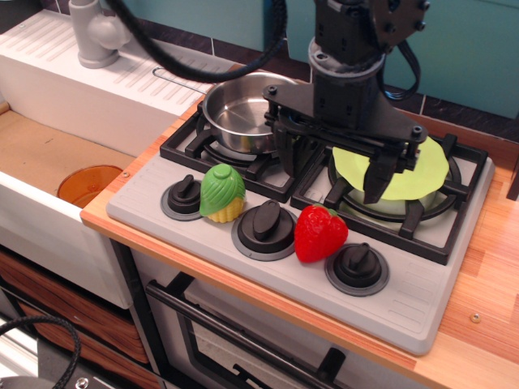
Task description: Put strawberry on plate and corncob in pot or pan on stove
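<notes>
So far nothing's done, as far as one view shows. Strawberry [320,233] sits on the stove [422,312] front strip, btwn the middle and right knobs, touching neither plate nor pan. Corncob [222,193] stands near the front-left corner, btwn left and middle knobs. Plate [430,166] rests on the right grate, empty where visible; pan [235,109] on the left grate at the back, empty too. Gripper [334,177] hangs over the gap btwn grates, fingers spread, holding nothing. Both moves left: strawberry to plate, corncob to pan. Strawberry looks closer to the gripper, prob first.
</notes>
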`<action>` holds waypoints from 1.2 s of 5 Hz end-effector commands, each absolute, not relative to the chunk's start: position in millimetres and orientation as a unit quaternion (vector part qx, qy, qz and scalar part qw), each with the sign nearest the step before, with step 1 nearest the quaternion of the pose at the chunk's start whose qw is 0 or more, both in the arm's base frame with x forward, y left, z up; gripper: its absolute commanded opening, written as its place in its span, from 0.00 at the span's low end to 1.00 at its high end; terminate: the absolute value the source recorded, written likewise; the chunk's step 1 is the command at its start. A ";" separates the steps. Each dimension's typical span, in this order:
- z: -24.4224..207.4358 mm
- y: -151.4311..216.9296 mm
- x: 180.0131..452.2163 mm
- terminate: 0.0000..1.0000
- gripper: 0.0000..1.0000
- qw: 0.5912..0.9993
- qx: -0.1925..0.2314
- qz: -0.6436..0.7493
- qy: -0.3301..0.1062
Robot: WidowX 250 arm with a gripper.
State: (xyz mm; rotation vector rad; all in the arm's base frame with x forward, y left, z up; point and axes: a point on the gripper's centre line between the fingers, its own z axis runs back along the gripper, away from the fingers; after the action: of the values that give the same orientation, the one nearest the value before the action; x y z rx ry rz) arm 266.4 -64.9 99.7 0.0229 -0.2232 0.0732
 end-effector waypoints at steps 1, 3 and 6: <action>99.7 -64.9 266.4 0.00 1.00 0.993 0.011 0.037 -0.111; 80.8 -67.4 268.6 0.00 1.00 0.991 -0.003 0.037 -0.128; 57.7 -61.8 266.8 0.00 1.00 0.987 0.010 0.032 -0.157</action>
State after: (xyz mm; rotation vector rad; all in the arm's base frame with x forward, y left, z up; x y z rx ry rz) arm 261.1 -61.0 50.5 0.0204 -0.2928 0.0667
